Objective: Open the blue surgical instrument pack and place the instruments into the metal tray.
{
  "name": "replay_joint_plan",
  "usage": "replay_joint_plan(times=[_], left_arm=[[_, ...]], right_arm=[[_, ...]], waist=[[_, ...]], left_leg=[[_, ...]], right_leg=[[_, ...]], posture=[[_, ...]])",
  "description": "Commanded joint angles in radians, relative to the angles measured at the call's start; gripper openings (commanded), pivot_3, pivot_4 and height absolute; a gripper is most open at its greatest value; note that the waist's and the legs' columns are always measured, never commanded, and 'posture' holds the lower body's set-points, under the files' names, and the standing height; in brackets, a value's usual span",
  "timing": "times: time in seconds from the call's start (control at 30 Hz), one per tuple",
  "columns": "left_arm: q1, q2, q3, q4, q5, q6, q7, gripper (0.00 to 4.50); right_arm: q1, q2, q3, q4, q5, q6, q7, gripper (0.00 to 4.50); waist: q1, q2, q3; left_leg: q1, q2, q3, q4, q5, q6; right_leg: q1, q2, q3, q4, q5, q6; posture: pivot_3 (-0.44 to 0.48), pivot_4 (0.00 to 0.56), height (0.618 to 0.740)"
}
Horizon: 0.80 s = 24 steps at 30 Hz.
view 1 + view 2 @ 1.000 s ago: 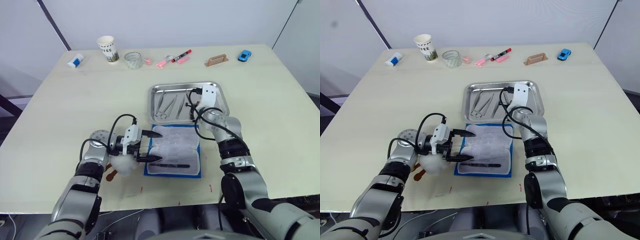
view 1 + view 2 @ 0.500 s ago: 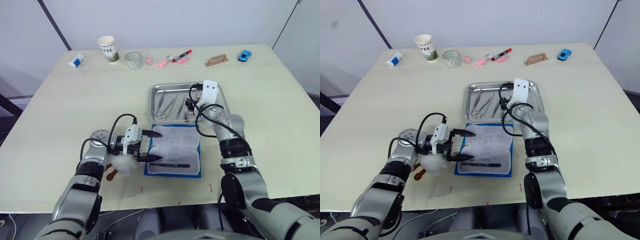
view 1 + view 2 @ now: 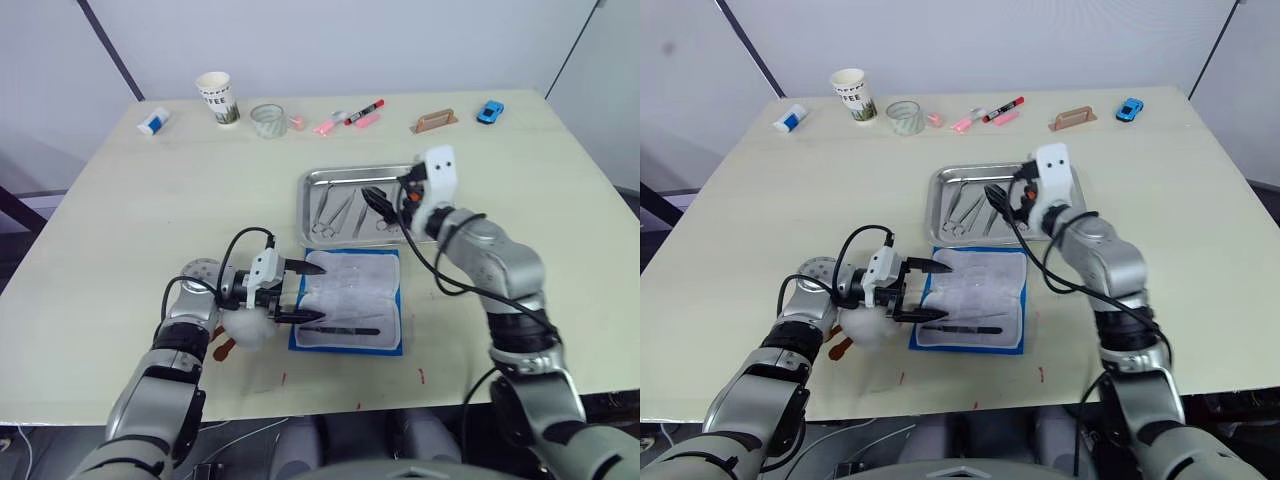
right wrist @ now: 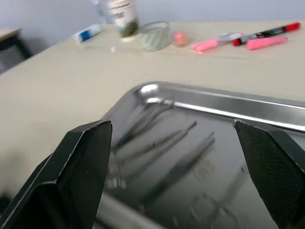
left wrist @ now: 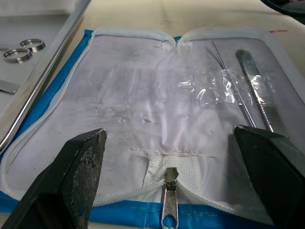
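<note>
The blue surgical instrument pack lies open on the table, pale lining up. A slim dark instrument and tweezers still rest in it. Just behind it sits the metal tray, with several silvery instruments inside. My left gripper stands open at the pack's left edge, by the zipper pull. Raised above the tray's right half, my right gripper is open and holds nothing. The right wrist view looks down on the tray rim and the instruments.
A white plush toy lies under my left wrist. Along the far edge are a white-and-blue tube, a paper cup, a glass cup, pink and red markers, a brown block and a blue toy car.
My right gripper has opened over the tray and risen, its arm swinging out to the right. The left gripper and the pack have not moved.
</note>
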Motion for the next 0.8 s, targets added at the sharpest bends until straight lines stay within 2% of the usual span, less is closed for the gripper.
replay_joint_plan(times=[0.03,0.2,0.37,0.8], left_arm=[[0.040,-0.007,-0.037,0.054,0.061,0.001,-0.014,4.50],[0.039,-0.008,-0.032,0.052,0.064,0.003,-0.015,4.50],[0.043,-0.007,-0.033,0.047,0.065,0.005,-0.016,4.50],[0.043,-0.006,-0.033,0.038,0.064,0.013,-0.013,4.50]], right_arm=[[0.046,-0.101,0.048,-0.094,0.044,-0.035,0.196,4.45],[0.135,-0.283,0.145,-0.134,0.005,-0.127,0.418,4.45],[0.170,-0.361,0.225,-0.133,-0.048,-0.220,0.543,4.45],[0.127,-0.341,0.370,-0.065,-0.213,-0.299,0.592,4.45]], waist=[[0.000,0.000,0.000],[0.002,-0.001,0.000],[0.001,-0.002,0.001],[0.004,-0.003,0.001]], left_leg=[[0.000,0.000,0.000,0.000,0.000,0.000],[0.000,0.000,0.000,0.000,0.000,0.001],[0.001,0.000,-0.001,0.000,0.000,0.001],[0.001,0.000,0.000,0.000,0.000,0.001]], right_leg=[[0.000,0.000,0.000,0.000,0.000,0.000],[0.001,0.000,0.000,-0.001,0.000,0.000],[0.001,0.001,0.000,0.000,0.000,0.000],[0.001,0.001,0.000,0.000,0.000,0.000]], posture=[[0.000,0.150,0.740],[0.000,0.150,0.740],[0.000,0.150,0.740],[0.000,0.150,0.740]])
